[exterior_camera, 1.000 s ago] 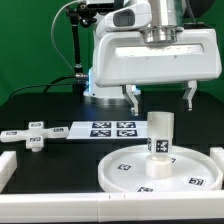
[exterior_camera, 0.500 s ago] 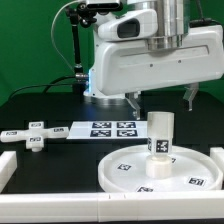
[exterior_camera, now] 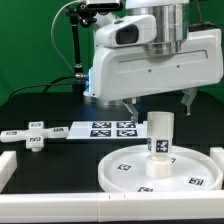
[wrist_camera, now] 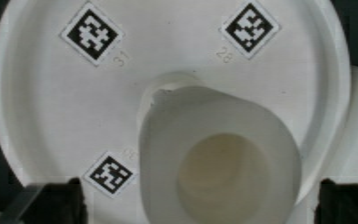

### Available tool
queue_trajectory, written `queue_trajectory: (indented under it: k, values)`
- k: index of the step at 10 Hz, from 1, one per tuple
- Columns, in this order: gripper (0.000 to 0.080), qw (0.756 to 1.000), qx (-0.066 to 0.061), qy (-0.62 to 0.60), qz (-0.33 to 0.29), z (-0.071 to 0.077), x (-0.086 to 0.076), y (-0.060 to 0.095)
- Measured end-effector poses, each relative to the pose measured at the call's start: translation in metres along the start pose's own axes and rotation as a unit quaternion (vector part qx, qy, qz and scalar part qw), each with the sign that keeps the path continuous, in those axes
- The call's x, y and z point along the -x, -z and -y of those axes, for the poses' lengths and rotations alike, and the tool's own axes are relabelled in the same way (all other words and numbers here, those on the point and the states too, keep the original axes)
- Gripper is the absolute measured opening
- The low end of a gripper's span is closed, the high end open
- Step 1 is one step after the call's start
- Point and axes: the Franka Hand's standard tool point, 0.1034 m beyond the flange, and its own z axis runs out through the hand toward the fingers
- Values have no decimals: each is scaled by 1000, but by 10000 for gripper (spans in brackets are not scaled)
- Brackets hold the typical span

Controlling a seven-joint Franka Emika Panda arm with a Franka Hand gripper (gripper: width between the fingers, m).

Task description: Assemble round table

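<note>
While hanging with the tool [exterior_camera: 161, 102] over the short cylinder [exterior_camera: 160, 135], holds nothing. Both fingers [exterior_camera: 130, 100] spread wide, one out to each side above the cylinder's top, clear of it. From the wrist view, looks straight down on the pale round top of the cylinder [wrist_camera: 229, 150], with three square tags on the face around it. Cylinder upright at the middle of the big round disc [exterior_camera: 115, 168], a square tag on its side. Disc flat on the black mat [exterior_camera: 60, 108] of the surface, toward the exterior view's right. At the exterior view's left, the small cross-shaped piece [exterior_camera: 33, 135] flat on the mat, well apart from the disc. Just beside it, the marker board [exterior_camera: 110, 128], behind the disc. At the mat's edge on the exterior view's left, a plain white bar [exterior_camera: 6, 175].
</note>
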Motion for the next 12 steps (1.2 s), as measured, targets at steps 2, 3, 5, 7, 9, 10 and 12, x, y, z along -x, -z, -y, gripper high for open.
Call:
queue_trajectory:
  k: [2,3,5,7,9,10,12]
  values:
    - [649,1000,3,2,-6,3,5,-8]
    - [649,1000,3,3,-8,4,5,-9]
    - [649,1000,3,3,-8,4,5,-9]
    - [521,1000,3,8,-9,3,2,-7]
    - [412,1000,4,8,-11,3,1,-6]
    - [412,1000,4,3,-11,3,1,-6]
    - [412,1000,3,-7,-11,3,1,-6]
